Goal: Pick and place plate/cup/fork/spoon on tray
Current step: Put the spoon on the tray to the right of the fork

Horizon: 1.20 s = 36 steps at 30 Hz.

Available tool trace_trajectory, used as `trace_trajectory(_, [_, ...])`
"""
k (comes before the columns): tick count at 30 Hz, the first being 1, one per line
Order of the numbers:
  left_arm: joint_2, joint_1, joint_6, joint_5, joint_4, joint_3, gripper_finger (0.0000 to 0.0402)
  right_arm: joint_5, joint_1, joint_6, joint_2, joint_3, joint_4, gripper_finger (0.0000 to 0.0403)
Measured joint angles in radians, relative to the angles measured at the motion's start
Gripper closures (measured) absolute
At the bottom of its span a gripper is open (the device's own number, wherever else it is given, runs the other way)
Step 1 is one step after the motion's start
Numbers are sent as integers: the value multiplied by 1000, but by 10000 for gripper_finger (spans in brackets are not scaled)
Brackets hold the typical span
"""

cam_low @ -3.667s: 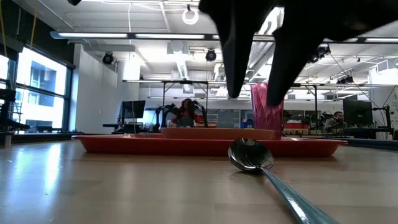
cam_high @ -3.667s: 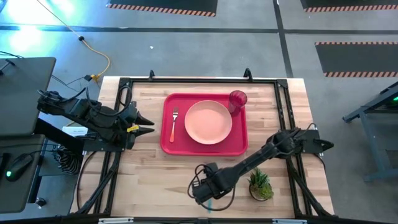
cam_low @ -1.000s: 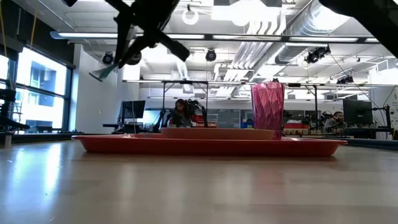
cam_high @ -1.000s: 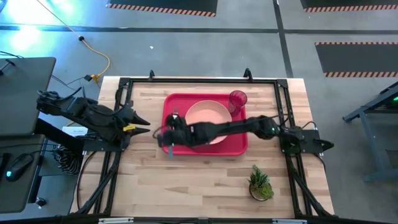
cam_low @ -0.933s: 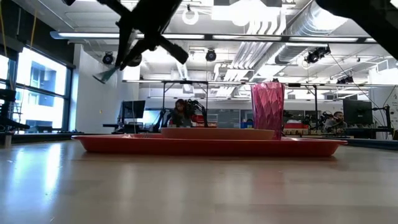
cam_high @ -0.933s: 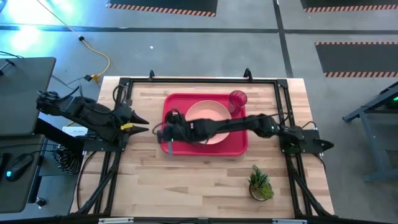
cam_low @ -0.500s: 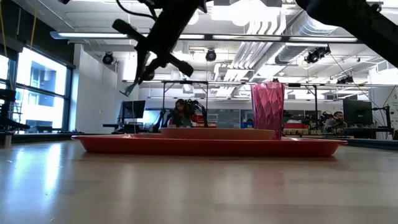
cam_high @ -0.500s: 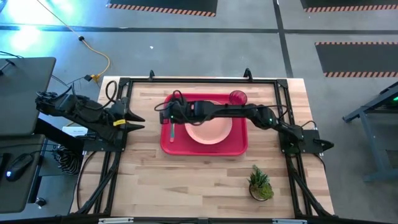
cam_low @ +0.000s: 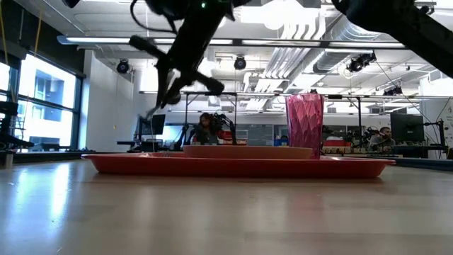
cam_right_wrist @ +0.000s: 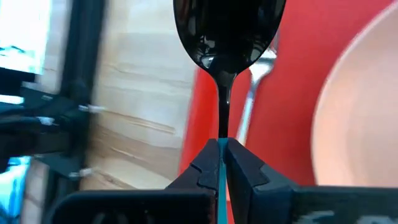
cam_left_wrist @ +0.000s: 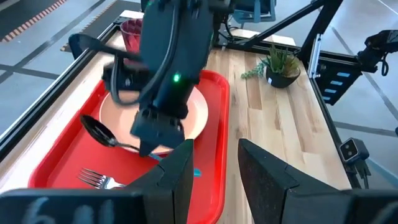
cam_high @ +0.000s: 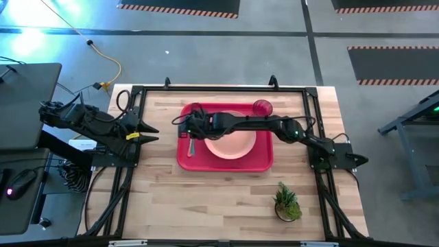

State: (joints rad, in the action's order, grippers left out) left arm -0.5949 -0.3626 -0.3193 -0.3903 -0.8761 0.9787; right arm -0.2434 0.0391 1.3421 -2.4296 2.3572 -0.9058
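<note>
Spoon: clamped by its blue handle in the right gripper, hanging above the tray's left edge, over the fork.
Right wrist view: fingers pinched on the handle, dark bowl sticking forward.
High view: right arm stretched across the plate; cup at the tray's far right corner.
Left gripper: fingers apart, parked just inside the bench's left edge.

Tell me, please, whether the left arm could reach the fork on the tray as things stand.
Probably not cleanly: the right gripper, shut on the spoon, hangs right over the fork, between it and the left gripper.
</note>
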Motion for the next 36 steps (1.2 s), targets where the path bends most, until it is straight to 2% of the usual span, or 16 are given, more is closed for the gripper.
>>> trace_trajectory(6, [0, 0, 0, 0, -1, 0, 287, 52, 0, 12, -46, -1, -1, 402])
trace_trajectory(21, [0, 0, 0, 0, -3, 0, 287, 100, 9, 76, -98, -2, -55, 402])
trace_trajectory(36, [0, 0, 0, 1, -3, 0, 287, 147, 38, 101, -112, -27, -22, 402])
